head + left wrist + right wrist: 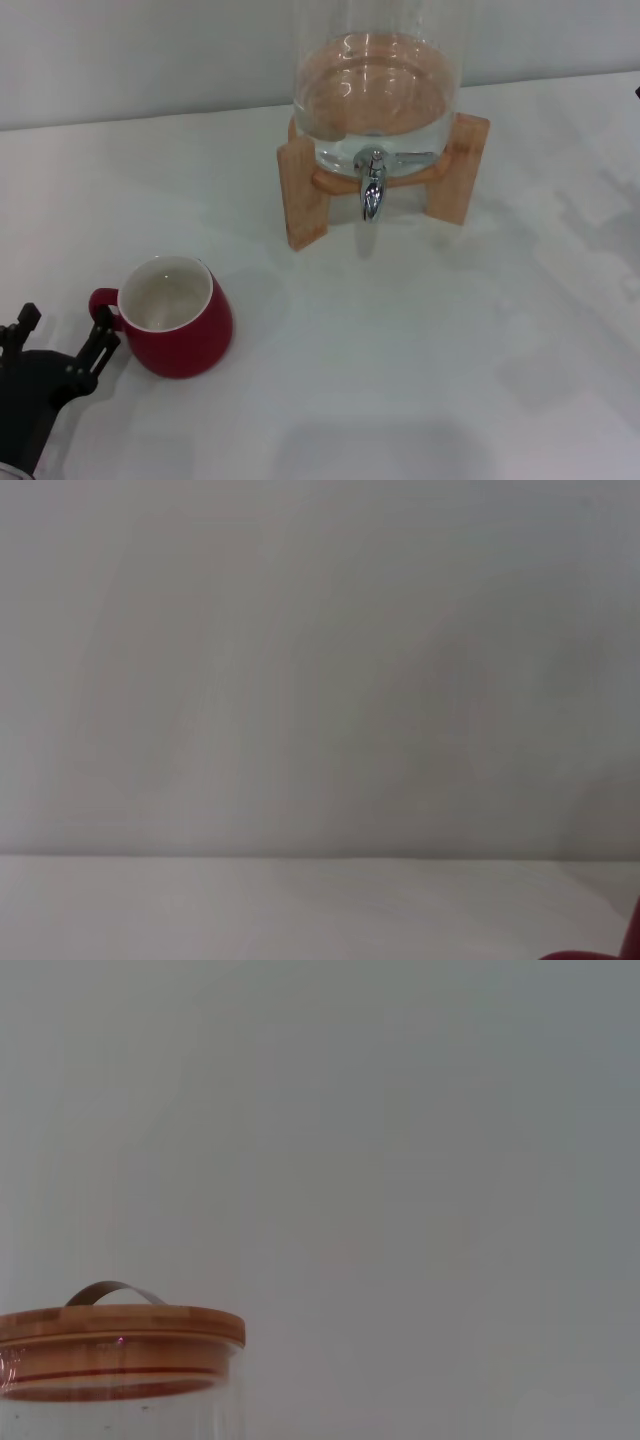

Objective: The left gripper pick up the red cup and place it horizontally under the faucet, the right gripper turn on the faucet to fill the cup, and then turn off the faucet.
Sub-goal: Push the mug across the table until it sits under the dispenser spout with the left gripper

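Left claw (60, 335) at seven o'clock, spread wide and released, one finger just beside the handle of the red cup (178, 317). Needs closing on the handle or rim, squarely, without tipping. Faucet (372, 186) at one o'clock, well apart on the desk (420, 350). Right claw out of view.

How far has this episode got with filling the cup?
Nothing looks done yet. The red cup stands upright on the table, well short of the faucet. In hand: the left gripper, fingers open, sits beside the cup's handle. Left: gripping the cup, placing it under the faucet, and the right gripper's lever work; it is out of view.
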Motion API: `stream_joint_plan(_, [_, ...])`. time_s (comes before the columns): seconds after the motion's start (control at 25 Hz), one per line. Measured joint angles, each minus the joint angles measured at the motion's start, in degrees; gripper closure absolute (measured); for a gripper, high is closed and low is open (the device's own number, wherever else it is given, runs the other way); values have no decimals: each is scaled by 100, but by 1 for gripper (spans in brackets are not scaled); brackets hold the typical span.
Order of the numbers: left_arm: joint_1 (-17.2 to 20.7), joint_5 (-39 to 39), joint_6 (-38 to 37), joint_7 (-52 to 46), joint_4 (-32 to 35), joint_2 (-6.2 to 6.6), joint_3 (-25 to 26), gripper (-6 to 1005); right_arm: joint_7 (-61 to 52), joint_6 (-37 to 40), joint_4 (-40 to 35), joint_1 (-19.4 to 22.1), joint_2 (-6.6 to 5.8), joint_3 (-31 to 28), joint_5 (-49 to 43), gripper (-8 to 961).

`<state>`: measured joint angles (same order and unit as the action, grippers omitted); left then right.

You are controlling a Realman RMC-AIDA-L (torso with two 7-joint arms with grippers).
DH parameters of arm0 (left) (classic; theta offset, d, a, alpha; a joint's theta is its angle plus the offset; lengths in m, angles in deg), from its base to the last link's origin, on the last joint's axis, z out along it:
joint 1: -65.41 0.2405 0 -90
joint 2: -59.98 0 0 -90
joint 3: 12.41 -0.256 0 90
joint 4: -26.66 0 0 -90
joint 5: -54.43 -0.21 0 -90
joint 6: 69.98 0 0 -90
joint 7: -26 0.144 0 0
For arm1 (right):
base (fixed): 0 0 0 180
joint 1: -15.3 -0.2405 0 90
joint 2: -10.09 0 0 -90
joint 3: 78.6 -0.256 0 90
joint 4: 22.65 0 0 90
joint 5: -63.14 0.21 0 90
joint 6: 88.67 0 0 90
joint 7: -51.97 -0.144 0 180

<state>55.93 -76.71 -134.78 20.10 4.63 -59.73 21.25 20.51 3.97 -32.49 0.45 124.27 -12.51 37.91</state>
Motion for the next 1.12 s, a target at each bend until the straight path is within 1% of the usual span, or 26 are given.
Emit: stream_joint_plan(1.12, [-189,45,205,-5,89,0,28,110,0,-45,-62,-22,17,-9,0,184])
